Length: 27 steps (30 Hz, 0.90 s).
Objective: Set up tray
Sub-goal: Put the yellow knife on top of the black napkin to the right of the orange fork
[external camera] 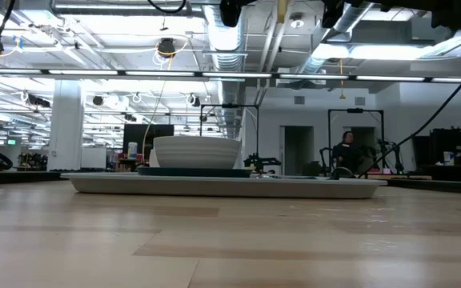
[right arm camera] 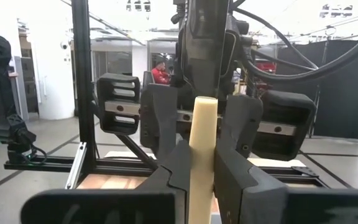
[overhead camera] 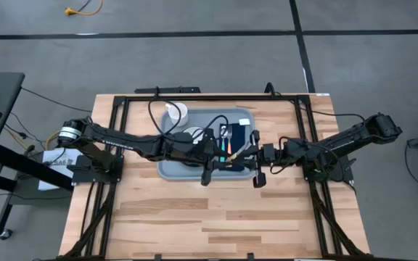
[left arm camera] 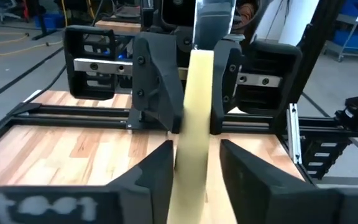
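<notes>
The light grey-blue tray (overhead camera: 167, 168) lies mid-table and carries a white bowl (overhead camera: 187, 136), a dark navy cloth (overhead camera: 239, 134) and several utensils. My two grippers face each other above the tray's right part. My right gripper (right arm camera: 202, 152) is shut on a utensil with a cream handle (overhead camera: 238, 156). My left gripper (left arm camera: 194, 152) is open, with its fingers on either side of the same handle and a gap showing beside one finger. A metal part (left arm camera: 213, 22) continues above the handle. My right gripper pinches the cream handle (right arm camera: 202, 124) between its two fingers. The fingers come in level from the table's right side and lie across the handle. The utensil stands roughly upright, lifted clear above the tray.
A white cup (overhead camera: 176, 111) stands at the tray's far left corner. A black frame (overhead camera: 194, 96) runs along the table's far edge and sides. Bare wood (overhead camera: 209, 225) fills the near half of the table. In the low view the bowl (external camera: 197, 152) rises above the tray (external camera: 214, 186).
</notes>
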Tool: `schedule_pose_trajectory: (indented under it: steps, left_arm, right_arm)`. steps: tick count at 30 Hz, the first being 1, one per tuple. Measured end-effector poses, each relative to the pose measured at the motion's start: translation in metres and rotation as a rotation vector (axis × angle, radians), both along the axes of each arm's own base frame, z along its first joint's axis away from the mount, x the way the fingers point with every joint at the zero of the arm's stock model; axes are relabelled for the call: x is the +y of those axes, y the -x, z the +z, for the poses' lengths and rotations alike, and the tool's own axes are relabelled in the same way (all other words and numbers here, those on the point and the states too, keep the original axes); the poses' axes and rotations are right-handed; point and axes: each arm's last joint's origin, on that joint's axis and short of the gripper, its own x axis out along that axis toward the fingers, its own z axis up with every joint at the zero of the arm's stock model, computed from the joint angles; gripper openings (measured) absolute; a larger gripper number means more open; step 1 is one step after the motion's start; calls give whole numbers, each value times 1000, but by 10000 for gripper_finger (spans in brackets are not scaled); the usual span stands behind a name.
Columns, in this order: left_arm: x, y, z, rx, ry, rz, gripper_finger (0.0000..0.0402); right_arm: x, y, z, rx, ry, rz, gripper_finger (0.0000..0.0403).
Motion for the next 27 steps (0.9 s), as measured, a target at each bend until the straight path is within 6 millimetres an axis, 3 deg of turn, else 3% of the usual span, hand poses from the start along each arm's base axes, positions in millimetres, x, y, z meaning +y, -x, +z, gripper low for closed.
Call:
schedule_pose_trajectory:
  steps: [8, 12, 17, 27]
  left_arm:
    - [-2, 3, 0, 27, -20, 80, 187]
    - [0, 14, 3, 95, -27, 95, 207]
    - [9, 46, 11, 260, -10, 242, 215]
    - [26, 122, 11, 631, -118, 632, 214]
  right_arm:
    - [0, 0, 0, 5, -7, -1, 27]
    - [-2, -1, -1, 15, -29, -13, 27]
    - [-19, -4, -5, 53, -135, -67, 27]
    - [-83, -16, -3, 323, -315, -363, 27]
